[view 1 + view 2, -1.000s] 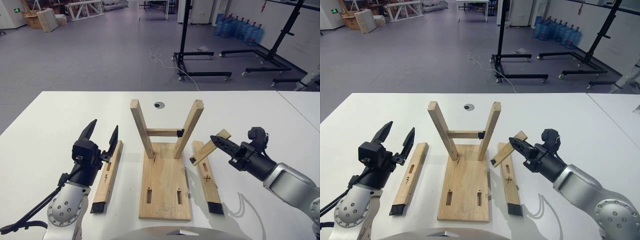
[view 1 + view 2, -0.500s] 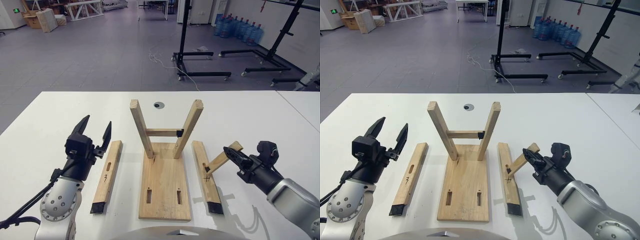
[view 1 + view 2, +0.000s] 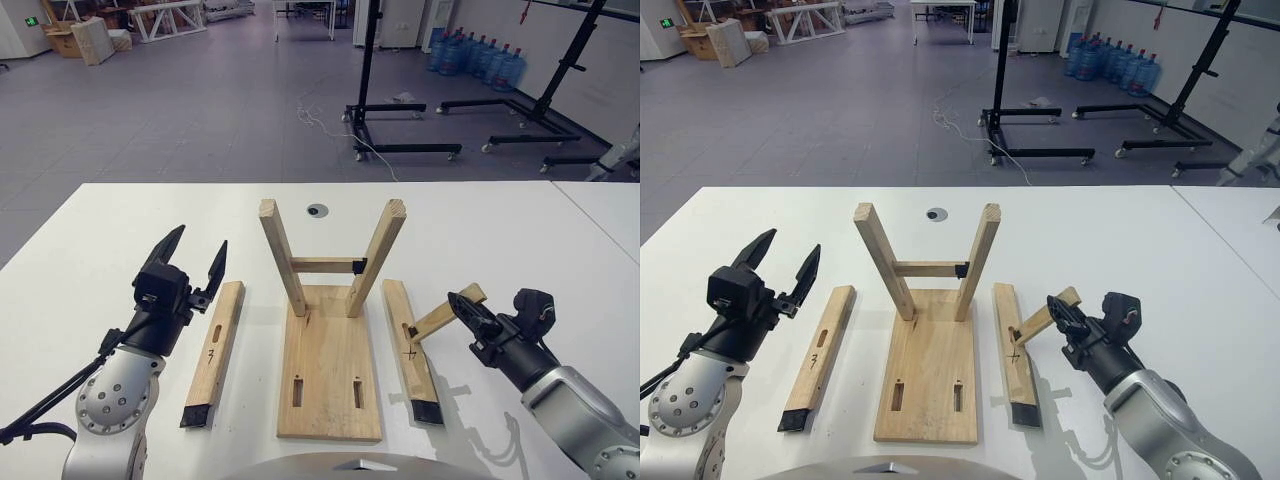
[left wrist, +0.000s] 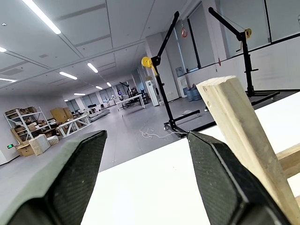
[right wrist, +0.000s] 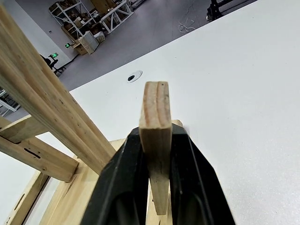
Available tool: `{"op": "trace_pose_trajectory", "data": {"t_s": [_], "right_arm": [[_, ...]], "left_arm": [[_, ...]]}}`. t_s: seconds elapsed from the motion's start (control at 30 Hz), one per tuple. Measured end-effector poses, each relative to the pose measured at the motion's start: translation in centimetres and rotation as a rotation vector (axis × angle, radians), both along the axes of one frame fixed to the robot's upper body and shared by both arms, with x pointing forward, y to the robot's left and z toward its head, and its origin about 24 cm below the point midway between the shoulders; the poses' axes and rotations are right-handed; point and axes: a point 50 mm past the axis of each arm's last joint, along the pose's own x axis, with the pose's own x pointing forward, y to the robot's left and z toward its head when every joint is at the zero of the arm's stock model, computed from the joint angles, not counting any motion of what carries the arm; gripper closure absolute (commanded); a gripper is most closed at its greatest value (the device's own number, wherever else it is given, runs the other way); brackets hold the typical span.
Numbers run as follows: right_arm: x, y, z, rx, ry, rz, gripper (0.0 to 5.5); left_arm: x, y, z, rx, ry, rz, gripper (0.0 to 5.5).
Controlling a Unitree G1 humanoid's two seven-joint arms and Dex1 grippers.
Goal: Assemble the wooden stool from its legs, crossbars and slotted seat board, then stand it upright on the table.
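- The loose crossbar (image 3: 440, 320) was clamped in the right gripper (image 3: 462, 312). It slanted down and inward from the gripper, and its low end met the slot of the right leg (image 3: 408, 350).
- I could not tell whether that end had entered the slot or only rested on it.
- The right leg lay flat on the bench (image 3: 100, 230), just beside the right edge of the board (image 3: 328, 375). Its long axis ran near to far, parallel to the board.
- The crossbar therefore lay across the leg's axis and leaned out to the right. By my judgement, the coming move turned on lining its tip up with the slot and pressing along the crossbar's own length.
- The board lay flat in the middle of the bench. Two upright legs (image 3: 283, 258) stood in its far slots, joined by a fitted crossbar (image 3: 322, 265), and its two near slots were unfilled.
- The left leg (image 3: 213, 350) lay flat just beside the board's left edge, also near to far.
- The left gripper (image 3: 199, 242) was spread wide and held nothing. It hung over the bench near that leg's far end, apart from it, and was the nearer arm for that piece.
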Motion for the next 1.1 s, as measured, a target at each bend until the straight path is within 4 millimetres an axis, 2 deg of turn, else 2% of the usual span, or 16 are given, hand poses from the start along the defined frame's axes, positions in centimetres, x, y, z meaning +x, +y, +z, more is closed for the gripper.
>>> {"op": "trace_pose_trajectory", "data": {"t_s": [0.27, 0.57, 0.93, 1.1], "right_arm": [[0.7, 0.5, 0.6, 0.052, -0.002, -0.055, 5.11], [-0.4, 1.8, -0.7, 0.087, 0.081, -0.065, 5.11], [-0.4, 1.4, -1.0, 0.107, 0.071, -0.109, 5.11], [-0.3, 0.8, -1.5, 0.105, 0.060, -0.063, 5.11]], "left_arm": [[0.4, 0.0, -0.3, 0.004, 0.005, -0.016, 2.37], [0.6, 0.3, -0.2, 0.048, 0.008, -0.045, 2.37], [0.7, 0.3, 0.0, 0.067, 0.008, -0.062, 2.37], [0.7, 0.2, -0.1, 0.072, 0.009, -0.058, 2.37]]}}
